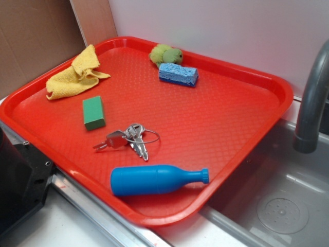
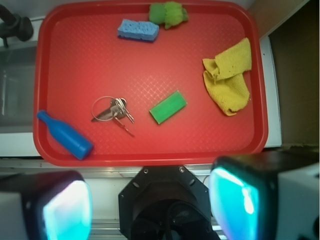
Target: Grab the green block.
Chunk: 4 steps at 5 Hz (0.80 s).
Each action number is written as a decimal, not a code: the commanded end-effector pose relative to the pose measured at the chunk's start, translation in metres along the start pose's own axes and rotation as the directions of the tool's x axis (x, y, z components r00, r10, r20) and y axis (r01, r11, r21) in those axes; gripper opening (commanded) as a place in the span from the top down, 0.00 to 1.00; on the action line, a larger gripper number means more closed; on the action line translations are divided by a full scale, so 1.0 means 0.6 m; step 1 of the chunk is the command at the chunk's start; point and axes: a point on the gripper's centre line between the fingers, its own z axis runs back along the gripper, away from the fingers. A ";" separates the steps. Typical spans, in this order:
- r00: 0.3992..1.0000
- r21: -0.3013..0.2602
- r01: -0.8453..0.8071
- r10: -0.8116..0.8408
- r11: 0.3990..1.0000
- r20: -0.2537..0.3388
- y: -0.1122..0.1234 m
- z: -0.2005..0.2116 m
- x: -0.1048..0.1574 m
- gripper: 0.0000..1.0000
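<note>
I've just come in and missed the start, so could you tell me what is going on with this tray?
Nothing is being handled yet. The gripper is open and sits back from the red tray, holding nothing. The green block it is meant to grab lies untouched near the middle, between the keys and the yellow cloth. A blue bottle, a blue sponge and a fuzzy green lump also lie on the tray.

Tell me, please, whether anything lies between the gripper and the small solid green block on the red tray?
Nothing visible does. In the wrist view the gripper hangs open above the tray's near rim, and only bare red plastic separates it from the green block. The metal keys lie beside the block, clear of it.
</note>
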 end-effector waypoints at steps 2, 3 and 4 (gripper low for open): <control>0.741 0.037 -0.671 0.671 0.741 0.006 0.085 -0.256 0.115 0.00; 0.711 0.006 -0.703 0.702 0.712 0.017 0.076 -0.302 0.122 0.00; 0.709 0.035 -0.704 0.705 0.709 -0.004 0.079 -0.317 0.035 0.00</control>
